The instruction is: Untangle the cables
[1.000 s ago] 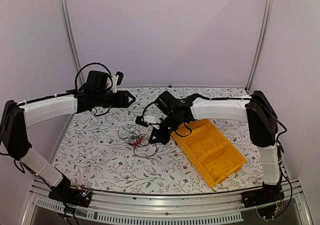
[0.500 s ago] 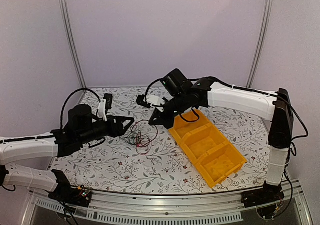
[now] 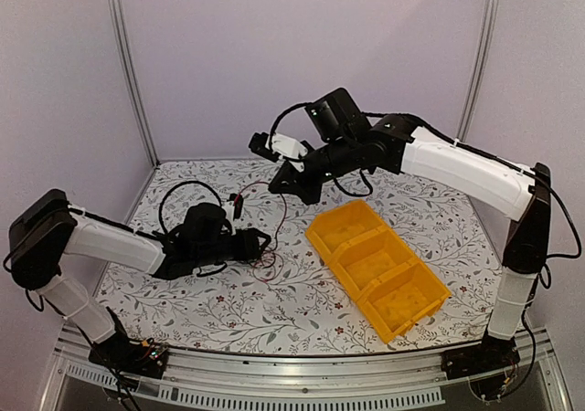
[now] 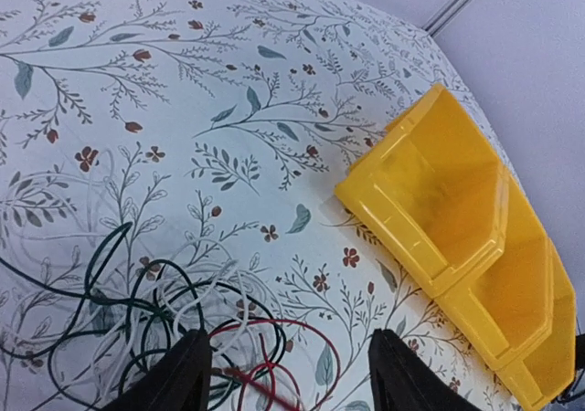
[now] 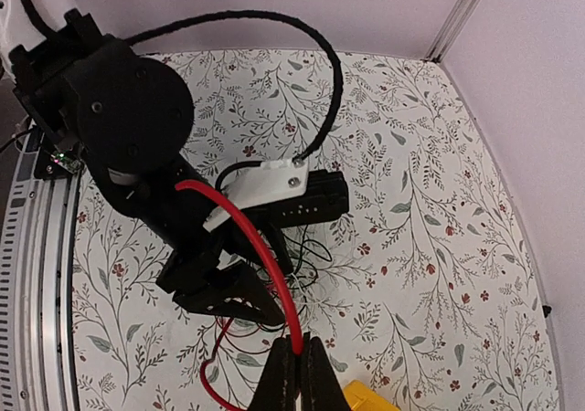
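Note:
A tangle of red, white and dark thin cables [image 3: 267, 263] lies on the flowered table left of the bin. My right gripper [image 3: 285, 181] is raised above it and shut on a red cable [image 3: 281, 212]. In the right wrist view the fingers [image 5: 299, 342] pinch that red cable [image 5: 247, 219], which arcs up and left. My left gripper [image 3: 263, 240] is low at the tangle, open. In the left wrist view its open gripper [image 4: 288, 338] stands over the tangle [image 4: 137, 301], holding nothing. It also shows in the right wrist view [image 5: 239, 294].
A yellow divided bin [image 3: 343, 212] lies diagonally right of the tangle, also in the left wrist view [image 4: 457, 201]. A metal frame and rail run along the table's near edge [image 3: 302, 367]. Walls close the back and sides.
My right gripper has risen up and back with the red cable, pulling it out of the pile. My left arm has swung down and right to the tangle.

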`<state>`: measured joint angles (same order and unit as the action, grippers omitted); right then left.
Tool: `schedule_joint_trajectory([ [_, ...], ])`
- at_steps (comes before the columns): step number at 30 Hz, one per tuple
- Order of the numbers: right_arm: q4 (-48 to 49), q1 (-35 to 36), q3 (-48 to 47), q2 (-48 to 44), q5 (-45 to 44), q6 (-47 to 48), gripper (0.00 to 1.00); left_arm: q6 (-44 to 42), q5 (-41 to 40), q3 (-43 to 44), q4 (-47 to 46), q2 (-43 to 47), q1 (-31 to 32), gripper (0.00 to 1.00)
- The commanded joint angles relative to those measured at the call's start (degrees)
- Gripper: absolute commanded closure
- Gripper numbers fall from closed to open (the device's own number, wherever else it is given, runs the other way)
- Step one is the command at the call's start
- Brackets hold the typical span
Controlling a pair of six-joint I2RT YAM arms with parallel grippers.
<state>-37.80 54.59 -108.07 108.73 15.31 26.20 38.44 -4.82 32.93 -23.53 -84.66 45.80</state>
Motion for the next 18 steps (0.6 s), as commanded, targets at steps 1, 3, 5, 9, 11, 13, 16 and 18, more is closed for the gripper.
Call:
schedule_joint_trajectory([
  [1,-0.5,0.3,-3.7,-3.7,0.0,1.0,1.00,2.3,-2.2,4.6,-3.2,-10.7,1.5,0.41],
  [3,-0.6,0.3,-5.6,-4.1,-0.3,1.3,1.00,2.5,-1.9,5.8,-4.1,-15.0,1.5,0.45],
  [5,-0.1,0.3,-7.1,-4.7,-1.1,2.3,1.00,3.1,-1.6,6.7,-4.4,-18.2,1.5,0.50],
  [9,1.8,0.1,-11.2,-7.5,-5.3,5.8,1.00,4.0,-1.0,7.0,-5.1,-22.0,1.6,0.59],
  [11,2.3,-0.4,-15.0,-8.5,-7.0,7.6,1.00,4.3,-1.0,6.8,-5.2,-23.4,1.6,0.60],
  [13,2.4,-1.1,-20.2,-8.8,-8.9,8.6,1.00,4.5,-1.0,6.7,-5.2,-24.1,1.5,0.60],
  [16,2.4,-2.8,-24.1,-8.9,-9.9,9.4,1.00,4.7,-0.5,6.7,-5.1,-24.4,1.5,0.60],
  [18,2.5,-4.3,-23.9,-9.1,-10.1,9.6,1.00,4.3,0.0,6.6,-5.0,-23.5,1.5,0.61],
])
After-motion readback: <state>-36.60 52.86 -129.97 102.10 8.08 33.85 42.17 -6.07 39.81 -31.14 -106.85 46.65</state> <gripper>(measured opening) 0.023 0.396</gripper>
